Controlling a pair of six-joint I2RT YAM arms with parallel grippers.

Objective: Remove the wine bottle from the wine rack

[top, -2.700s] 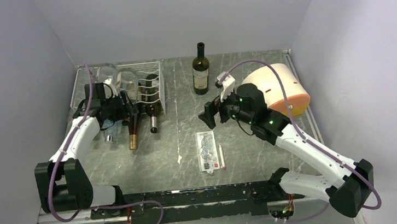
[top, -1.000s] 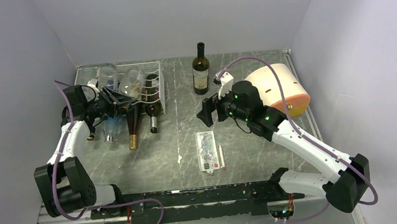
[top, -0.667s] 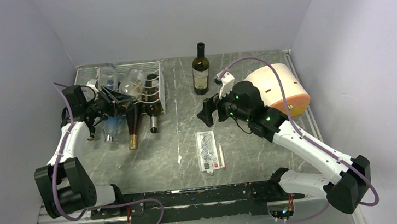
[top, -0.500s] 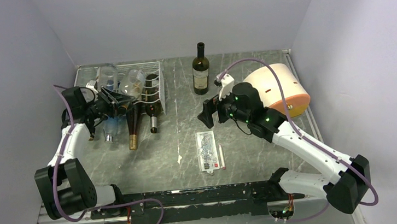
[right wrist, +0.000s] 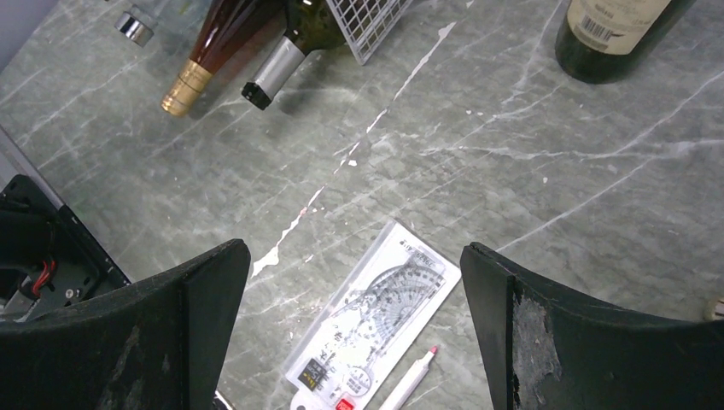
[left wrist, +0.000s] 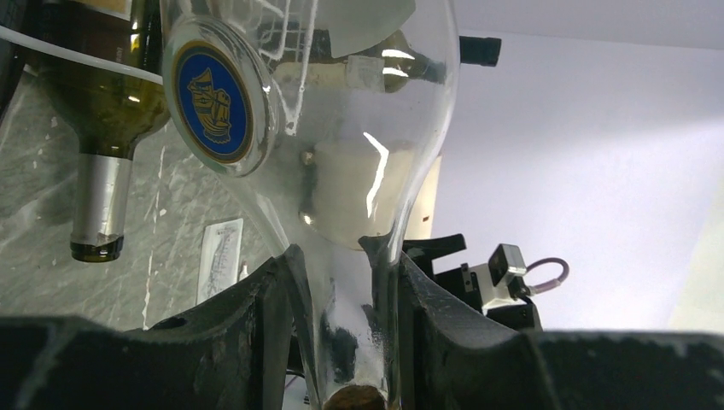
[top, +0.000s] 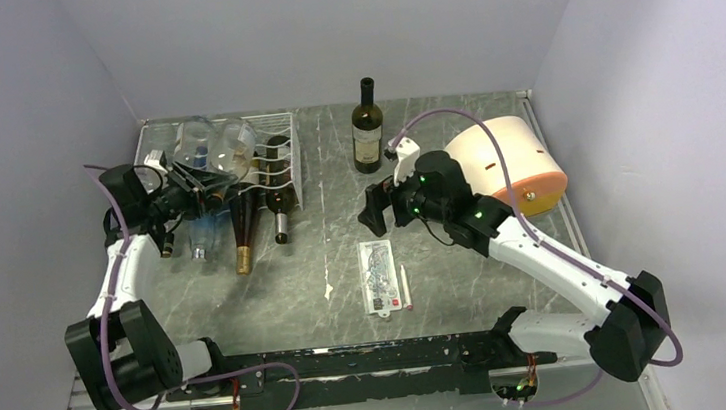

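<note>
- My left end effector (left wrist: 341, 286) is clamped narrow on the neck of a clear wine bottle (left wrist: 359, 162), 1 finger on each side just above the cork.
- My right end effector (right wrist: 354, 256) hangs spread wide and holds nothing. It is over the bench (right wrist: 529, 171), near a ruler pack (right wrist: 371, 329) and a pen (right wrist: 410, 380).
- Handling, as I judge it: rigid glass, smooth, slippery and breakable. It looks empty, so lighter than a full one, but its bulk sits far out from the grip and will lever on the neck. The neck is the sensible hold, and nearer the shoulder would be steadier.
- Look: transparent, with a bulbous body tapering to a slim neck. A round blue-and-gold badge shows on glass at its left, though I cannot tell whether it belongs to this bottle.
- Place: from above, its body sits over the middle of the white wine rack (top: 284, 157), neck pointing near-left. I cannot tell whether it rests on the rungs.
- Beside it, 1 green bottle (left wrist: 102, 102) with silver foil lies neck-out.
</note>
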